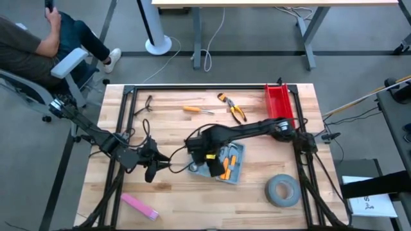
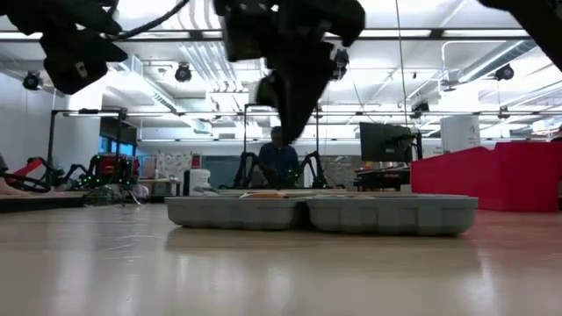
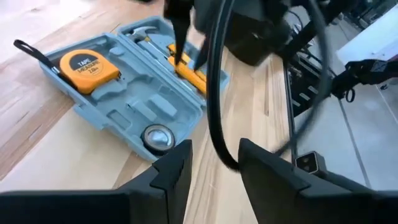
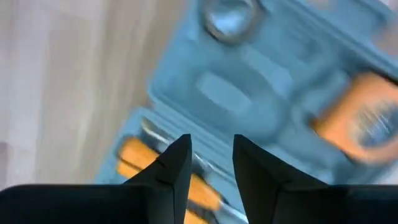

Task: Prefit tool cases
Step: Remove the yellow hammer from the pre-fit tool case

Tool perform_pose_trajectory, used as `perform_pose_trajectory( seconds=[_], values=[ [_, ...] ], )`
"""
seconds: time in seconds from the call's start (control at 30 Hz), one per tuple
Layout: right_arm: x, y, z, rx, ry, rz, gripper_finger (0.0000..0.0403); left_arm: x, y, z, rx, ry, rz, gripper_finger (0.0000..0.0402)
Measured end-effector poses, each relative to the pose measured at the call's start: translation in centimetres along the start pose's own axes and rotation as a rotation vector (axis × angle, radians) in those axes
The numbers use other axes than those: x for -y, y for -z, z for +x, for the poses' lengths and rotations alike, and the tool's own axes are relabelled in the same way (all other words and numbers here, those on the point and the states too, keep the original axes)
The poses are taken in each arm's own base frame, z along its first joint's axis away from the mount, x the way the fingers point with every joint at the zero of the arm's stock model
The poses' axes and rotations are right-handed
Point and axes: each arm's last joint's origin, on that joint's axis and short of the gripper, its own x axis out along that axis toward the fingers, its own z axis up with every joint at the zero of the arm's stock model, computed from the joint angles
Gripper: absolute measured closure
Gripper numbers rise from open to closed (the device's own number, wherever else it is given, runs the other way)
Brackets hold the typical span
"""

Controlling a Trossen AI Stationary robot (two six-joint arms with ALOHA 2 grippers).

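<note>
Near the table's middle the open blue-grey tool case point(image 1: 226, 163) lies flat, right gripper point(image 1: 207, 156) poised above it with fingers narrowly parted and empty, left gripper point(image 1: 156, 162) just beside, fingers apart, holding nothing.

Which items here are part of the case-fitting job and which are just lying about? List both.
Job:
- open tool case
- tape measure seated in it
- right end effector above the case

Lying about:
- pliers
- screwdriver
- red bin
- tape roll
- pink item

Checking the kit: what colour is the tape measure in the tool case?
Orange-yellow tape measure, clearest in the left wrist view.
</note>
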Motion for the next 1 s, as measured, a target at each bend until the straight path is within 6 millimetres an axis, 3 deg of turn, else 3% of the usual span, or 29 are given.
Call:
perform_pose_trajectory(
  seconds=[0.4,0.63,1.0],
  values=[
    [-0.7,7.1,-3.9,0.197,0.093,0.233,0.0325,-0.1,0.2,0.1,-0.026,-0.002,0.030,0.0264],
    [-0.9,10.9,-3.4,0.223,0.128,0.351,0.0325,0.1,0.1,0.6,-0.006,0.001,0.027,0.0264],
    [-1.0,14.0,-0.9,0.207,0.117,0.494,0.0310,0.1,-1.2,2.7,0.009,-0.050,0.044,0.0264]
  ],
)
